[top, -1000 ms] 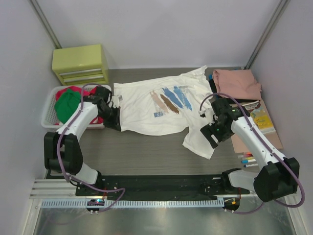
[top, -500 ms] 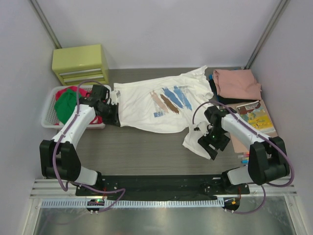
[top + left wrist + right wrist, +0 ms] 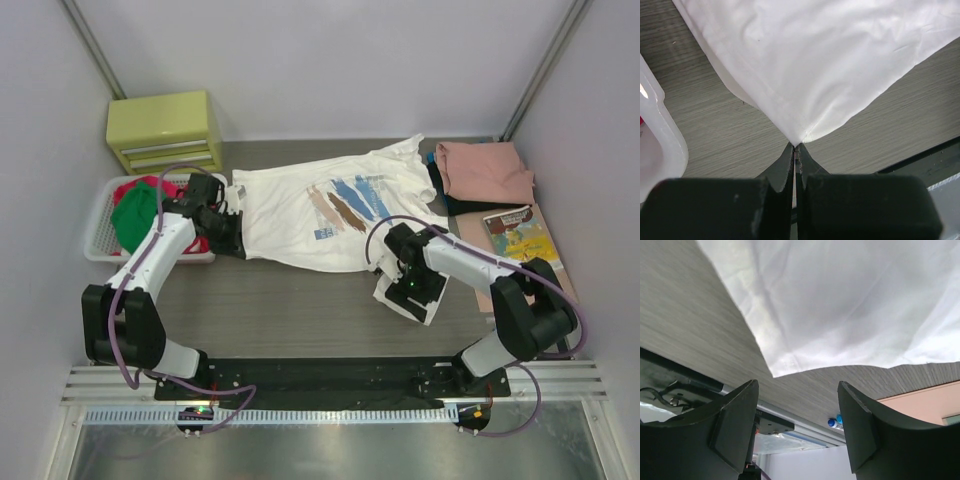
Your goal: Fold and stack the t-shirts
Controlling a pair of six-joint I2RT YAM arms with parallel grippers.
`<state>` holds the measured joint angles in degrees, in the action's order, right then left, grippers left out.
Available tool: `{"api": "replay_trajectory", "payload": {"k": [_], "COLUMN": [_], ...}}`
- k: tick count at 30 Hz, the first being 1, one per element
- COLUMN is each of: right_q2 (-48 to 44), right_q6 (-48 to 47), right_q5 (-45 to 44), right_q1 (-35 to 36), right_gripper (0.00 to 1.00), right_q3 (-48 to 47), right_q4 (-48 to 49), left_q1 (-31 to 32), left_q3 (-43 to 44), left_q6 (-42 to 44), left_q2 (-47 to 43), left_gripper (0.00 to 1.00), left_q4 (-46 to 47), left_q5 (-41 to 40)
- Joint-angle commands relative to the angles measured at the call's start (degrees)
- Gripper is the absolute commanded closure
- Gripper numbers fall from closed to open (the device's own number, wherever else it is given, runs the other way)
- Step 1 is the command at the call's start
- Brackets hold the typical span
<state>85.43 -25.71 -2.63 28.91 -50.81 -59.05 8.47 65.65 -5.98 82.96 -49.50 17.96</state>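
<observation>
Grey counter (image 3: pixel 300 310) carrying white t-shirt (image 3: pixel 320 215); left gripper (image 3: pixel 796 147) jaws clamping shirt corner; right gripper (image 3: pixel 797 387) jaws standing apart near hem.

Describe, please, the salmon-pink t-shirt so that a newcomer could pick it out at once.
Look to the far right corner of the dark wooden table, just beyond the yellowish book. The salmon-pink t-shirt lies there folded, on top of a black t-shirt. It is the only pale pink cloth, and it is folded, unlike the white printed t-shirt spread flat beside it.
</observation>
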Motion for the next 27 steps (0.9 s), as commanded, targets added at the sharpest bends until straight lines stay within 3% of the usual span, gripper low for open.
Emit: {"api": "replay_trajectory", "payload": {"k": [1, 7, 18, 27], "right_q2": [3.6, 5.3, -1.3, 1.7], "right_q6": [0.9, 1.2, 1.3, 0.8], "right_q5": [-3.9, -2.2, 0.9, 1.8], "right_q1": [-0.2, 0.1, 2.7, 3.9], "right_gripper": [0.3, 0.35, 0.36, 0.37], "right_q3": [-1.5, -2.5, 0.6, 0.9], "right_q4": [3.1, 2.5, -3.6, -5.7], "left_q1": [-0.1, 0.0, -0.1, -0.1], "left_q3": [0.5, -0.2, 0.0, 1.3], "left_q6": [-0.1, 0.4, 0.4, 0.1], "left_q2": [-0.1, -0.5, 0.7, 1.5], "left_gripper": [1.0, 1.0, 1.0, 1.0], "left_q4": [1.3, 1.6, 1.9, 1.6], "left_q5": [-0.2, -0.8, -0.3, -0.8]}}
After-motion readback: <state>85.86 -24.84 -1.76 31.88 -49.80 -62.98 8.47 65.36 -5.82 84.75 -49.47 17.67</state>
